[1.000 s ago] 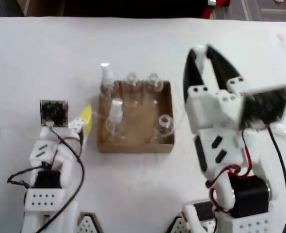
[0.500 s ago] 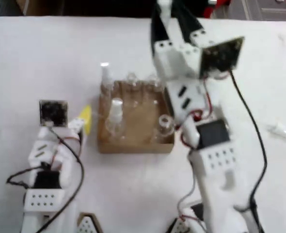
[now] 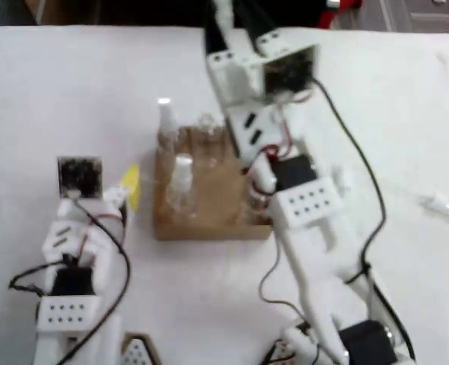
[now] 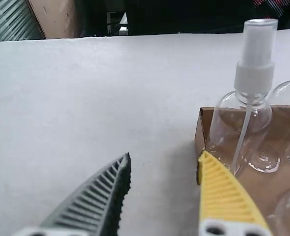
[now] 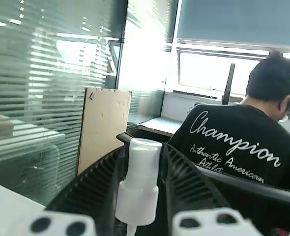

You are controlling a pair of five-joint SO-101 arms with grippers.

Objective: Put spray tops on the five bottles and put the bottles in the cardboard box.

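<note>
Right pincer (image 5: 144,147) swung past box (image 3: 209,226), clamping spray top (image 5: 140,182), tips cropped

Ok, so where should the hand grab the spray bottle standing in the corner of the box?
Probably by the white collar under its spray head, coming down from above. The bottle stands upright in a corner of the cardboard box, so the box wall and a neighbouring bottle crowd its round clear body, while the narrow top sticks up free.
</note>
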